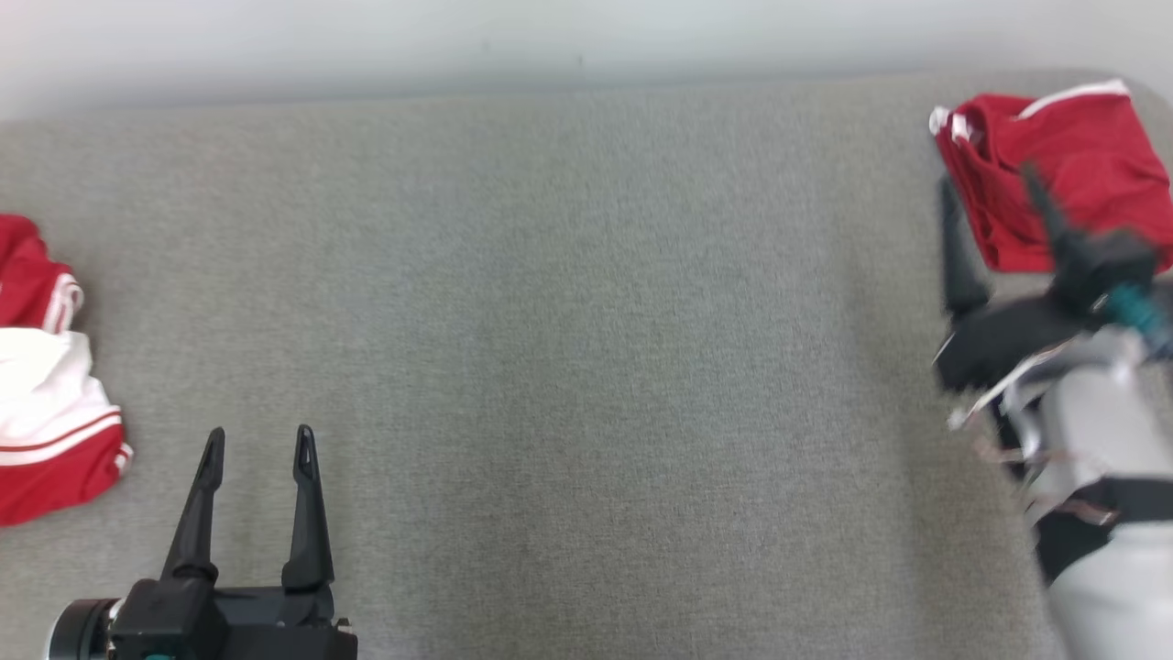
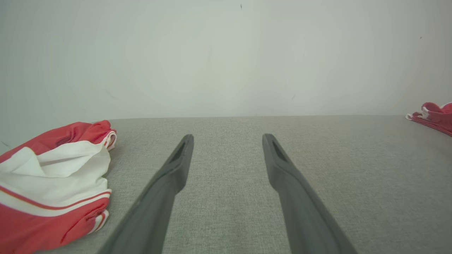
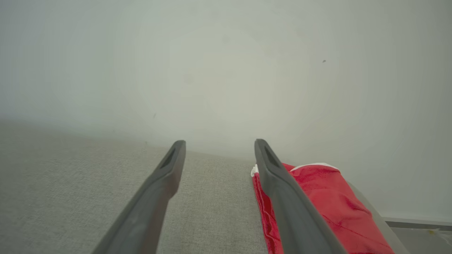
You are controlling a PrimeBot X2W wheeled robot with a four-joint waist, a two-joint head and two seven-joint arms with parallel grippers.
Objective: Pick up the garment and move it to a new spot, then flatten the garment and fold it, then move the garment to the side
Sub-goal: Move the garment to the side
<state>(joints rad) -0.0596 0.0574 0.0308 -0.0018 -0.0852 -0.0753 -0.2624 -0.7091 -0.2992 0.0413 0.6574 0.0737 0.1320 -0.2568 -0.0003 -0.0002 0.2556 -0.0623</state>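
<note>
A folded red garment with white trim (image 1: 1072, 156) (image 3: 328, 197) (image 2: 436, 114) lies at the far right corner of the grey cloth surface (image 1: 586, 321). My right gripper (image 1: 988, 179) (image 3: 220, 141) hovers open at its near left edge, motion-blurred; one finger crosses the garment's edge, and bare cloth shows between the fingers. A crumpled red and white garment (image 1: 46, 403) (image 2: 53, 183) lies at the left edge. To its right, near the front edge, my left gripper (image 1: 260, 433) (image 2: 228, 137) stands open and holds nothing.
A pale wall (image 1: 550, 37) runs along the far edge of the surface. The surface's rounded far right corner (image 1: 1141, 92) sits just past the folded garment. A wide stretch of bare grey cloth separates the two garments.
</note>
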